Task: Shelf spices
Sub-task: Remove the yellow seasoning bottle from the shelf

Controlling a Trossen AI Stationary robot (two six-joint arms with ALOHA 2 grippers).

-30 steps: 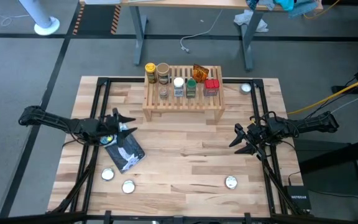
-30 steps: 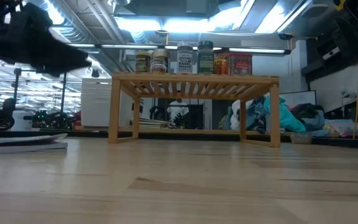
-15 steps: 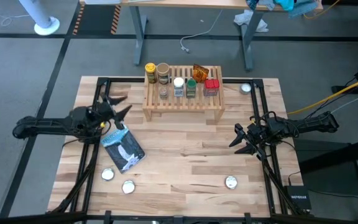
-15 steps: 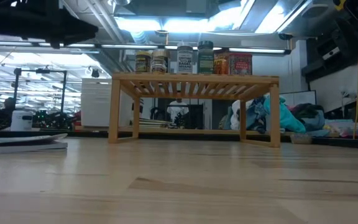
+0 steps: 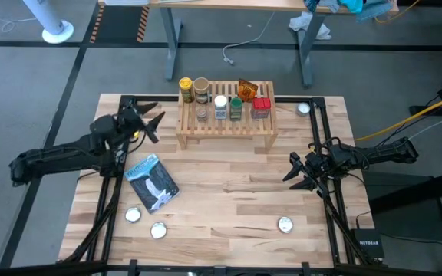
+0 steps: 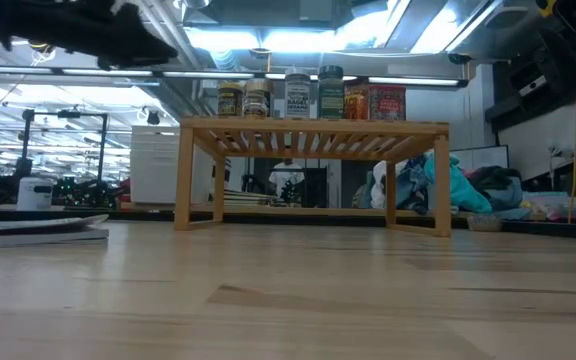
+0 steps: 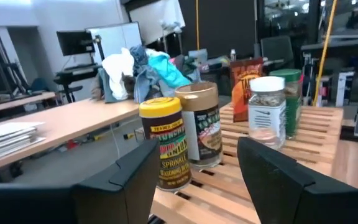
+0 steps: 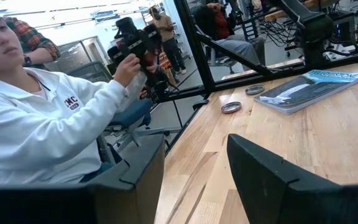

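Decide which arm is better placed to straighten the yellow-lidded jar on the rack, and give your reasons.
Left. Its tool hangs open just off the rack's left end, facing the yellow-lidded jar. The right tool waits farther off, over bare table toward the right edge.

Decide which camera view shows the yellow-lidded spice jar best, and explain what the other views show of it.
The left wrist view: the yellow-lidded jar stands close and large on the shelf, its label facing the camera. The high view shows its lid and part of its side from above. The low view shows it small and distant. The right wrist view misses it.
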